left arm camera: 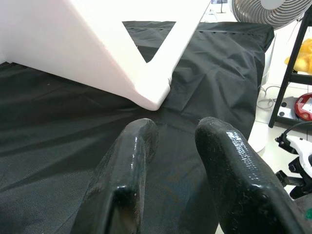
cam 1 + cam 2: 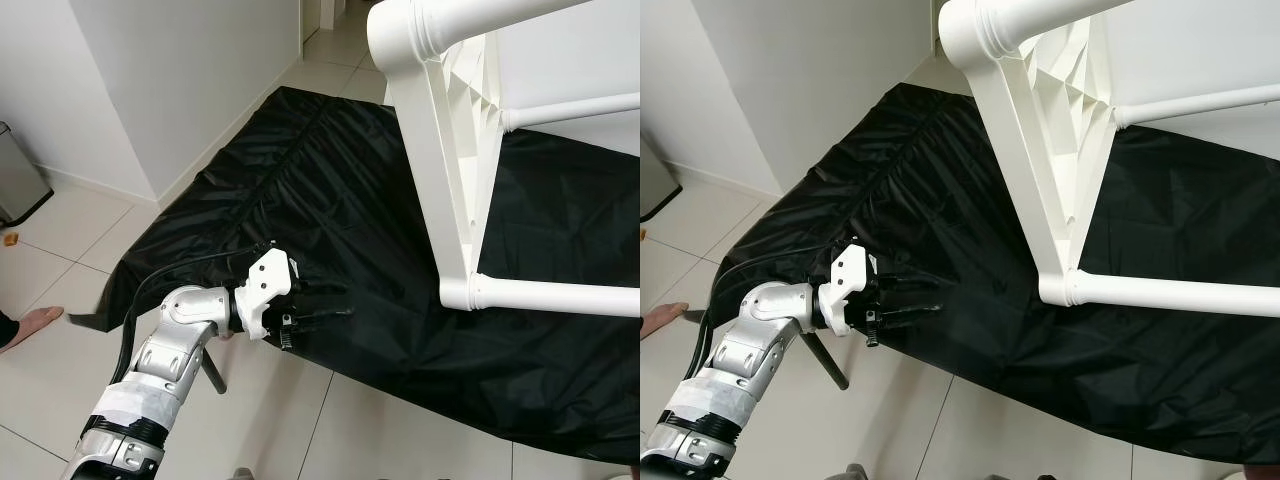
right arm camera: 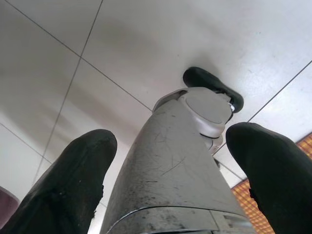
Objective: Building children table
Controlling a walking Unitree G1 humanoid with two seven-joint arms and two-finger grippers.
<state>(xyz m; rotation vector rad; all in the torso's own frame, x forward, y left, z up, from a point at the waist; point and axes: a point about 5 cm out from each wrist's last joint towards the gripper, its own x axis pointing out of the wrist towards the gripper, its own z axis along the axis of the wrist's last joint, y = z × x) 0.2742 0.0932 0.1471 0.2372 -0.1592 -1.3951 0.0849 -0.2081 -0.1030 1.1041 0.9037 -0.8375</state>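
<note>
Nearest the head camera, the silver left arm point(image 2: 160, 370) reached up from about seven o'clock, its left gripper point(image 2: 325, 305) hovering low over the near edge of a black sheet point(image 2: 330, 190) spread over a table top above the tiled floor point(image 2: 60, 330). Its two black fingers point(image 1: 126, 170) stood a little apart with nothing between them, pointing toward three o'clock across the sheet. From the left wrist, the fingers looked along the wrinkled sheet toward a white corner of the table frame point(image 1: 146, 92), which sat just ahead of the fingertips without touching them. The white table frame point(image 2: 450, 180) lay on its side on the sheet, from twelve o'clock down to about three o'clock: a broad flat rail point(image 2: 435, 160) ran down from a rounded leg end point(image 2: 400, 35) near the top to a joint at a round white leg point(image 2: 555, 295) that stretched out toward three o'clock. A thinner white bar point(image 2: 570, 110) crossed behind it at about two o'clock. A white wall point(image 2: 170, 80) rose at eleven o'clock beside the sheet, with a grey bin point(image 2: 18, 180) at nine o'clock and a person's bare foot point(image 2: 30, 325) on the tiles at the eight o'clock edge. Seen from the right wrist, the right gripper point(image 3: 170, 161) hung with its fingers point(image 3: 73, 175) spread wide, empty, on either side of the robot's own grey leg point(image 3: 170, 161) above pale floor tiles.
</note>
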